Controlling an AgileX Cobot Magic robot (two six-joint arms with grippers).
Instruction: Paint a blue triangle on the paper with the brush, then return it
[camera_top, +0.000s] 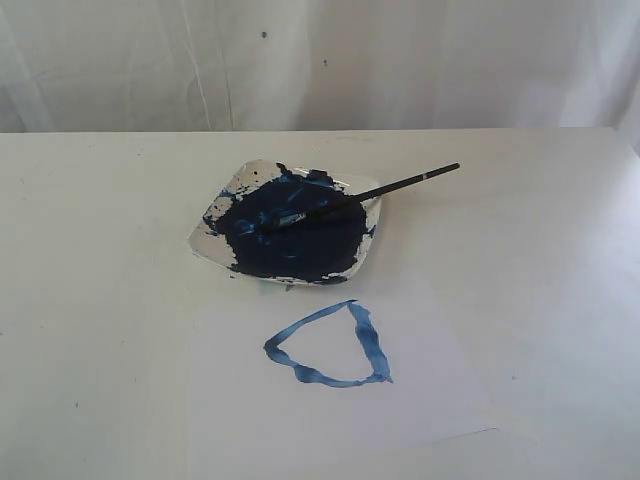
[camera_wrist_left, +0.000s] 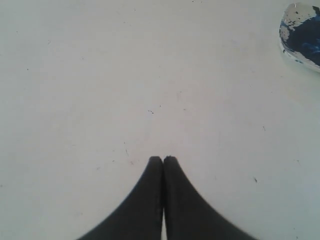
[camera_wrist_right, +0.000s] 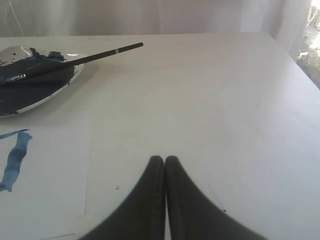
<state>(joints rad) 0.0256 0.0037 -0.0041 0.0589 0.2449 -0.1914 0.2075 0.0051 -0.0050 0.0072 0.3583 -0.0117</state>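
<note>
The blue triangle (camera_top: 367, 340) is on the paper (camera_top: 410, 410): a closed, wavy outline with rounded corners and a bare centre, in the half of the sheet nearer the plate (camera_top: 213, 218). All three sides meet, so the painting part looks finished.

The brush (camera_top: 370, 194) lies on the plate just behind the paper. Its bristle end rests in the dark pool of paint (camera_top: 300, 250), and its handle slants up over the plate's rim and out above the worktop (camera_top: 100, 250). Nothing is holding it. If the plate is where the brush belongs, the return is done as well.

Neither arm shows in the wide view. The right hand (camera_wrist_right: 164, 159) has its fingers pressed together with nothing between them. It hangs over bare worktop beside the edge of the paper, well apart from the brush. The left hand (camera_wrist_left: 163, 159) is likewise pressed together and empty, over plain worktop, with only a corner of the plate at the edge of its view.

By my reading, nothing is left to do, unless the triangle was meant to be filled in.
</note>
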